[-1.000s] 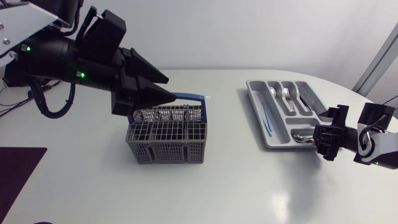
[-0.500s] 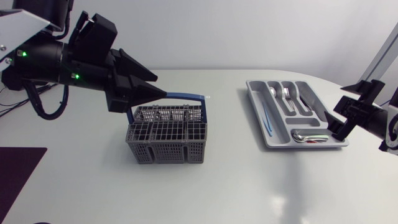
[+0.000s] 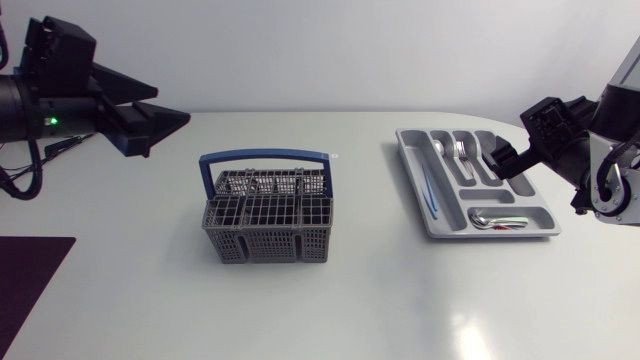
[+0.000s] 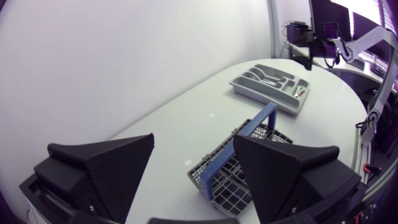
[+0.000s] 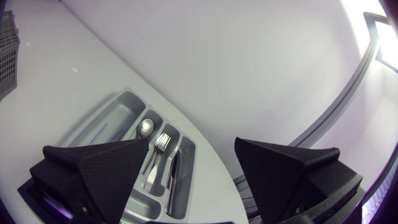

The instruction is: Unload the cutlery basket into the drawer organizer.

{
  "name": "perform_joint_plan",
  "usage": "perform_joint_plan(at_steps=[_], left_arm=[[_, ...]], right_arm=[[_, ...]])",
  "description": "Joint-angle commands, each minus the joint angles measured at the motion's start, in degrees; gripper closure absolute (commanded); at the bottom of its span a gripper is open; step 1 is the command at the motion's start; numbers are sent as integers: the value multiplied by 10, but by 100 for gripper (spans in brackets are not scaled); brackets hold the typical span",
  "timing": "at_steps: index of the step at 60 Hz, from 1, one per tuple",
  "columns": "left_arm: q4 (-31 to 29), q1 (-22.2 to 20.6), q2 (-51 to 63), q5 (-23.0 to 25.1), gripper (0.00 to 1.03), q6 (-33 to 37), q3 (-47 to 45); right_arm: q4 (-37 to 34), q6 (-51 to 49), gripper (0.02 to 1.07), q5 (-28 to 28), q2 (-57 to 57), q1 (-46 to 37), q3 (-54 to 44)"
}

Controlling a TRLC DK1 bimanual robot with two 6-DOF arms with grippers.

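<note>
The grey mesh cutlery basket [image 3: 266, 240] with an upright blue handle [image 3: 265, 156] stands left of the table's middle. The grey drawer organizer [image 3: 440, 232] lies at the right, holding spoons and forks [image 3: 457, 151], a thin blue piece [image 3: 429, 190] and a spoon [image 3: 488, 217] in its front compartment. My left gripper [image 3: 165, 112] hovers open and empty, up and to the left of the basket, and its wrist view shows the basket [image 4: 233, 186] ahead between the fingers. My right gripper [image 3: 505, 160] hangs open over the organizer's right side, above the spoon [image 5: 144, 127] and fork [image 5: 163, 143].
A dark mat [image 3: 25, 280] lies at the table's front left corner. Bare white tabletop runs between the basket and the organizer [image 4: 264, 98] and along the front. My right arm [image 4: 317, 46] shows beyond the organizer in the left wrist view.
My left gripper has pulled back from over the basket's handle to the far left, with its fingers spread wider. My right gripper has moved from the organizer's front right corner up toward its far right side.
</note>
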Motion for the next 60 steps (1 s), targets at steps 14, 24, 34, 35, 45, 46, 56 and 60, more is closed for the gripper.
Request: perform_joint_plan(at_steps=[14, 24, 34, 35, 45, 46, 56, 60], left_arm=[[80, 140, -49, -3, 8, -64, -86], [94, 188, -64, -3, 6, -63, -127], [105, 221, -110, -2, 5, -64, -170], [107, 223, -113, -1, 5, -65, -172], [127, 271, -179, 40, 5, -70, -223], [127, 275, -181, 45, 5, -71, -225], [142, 306, -223, 73, 5, -84, -266], [165, 307, -244, 72, 5, -104, -293]], right_arm=[[-44, 119, 7, 68, -105, 34, -17], [-51, 146, 7, 98, -163, 42, -42], [-83, 188, 7, 117, -250, 46, -77], [-83, 190, 7, 117, -259, 46, -82], [-98, 203, 7, 125, -358, 59, -136], [-99, 203, 7, 125, -366, 59, -141], [-125, 206, 7, 126, -475, 57, -192], [-139, 204, 7, 126, -510, 56, -208]])
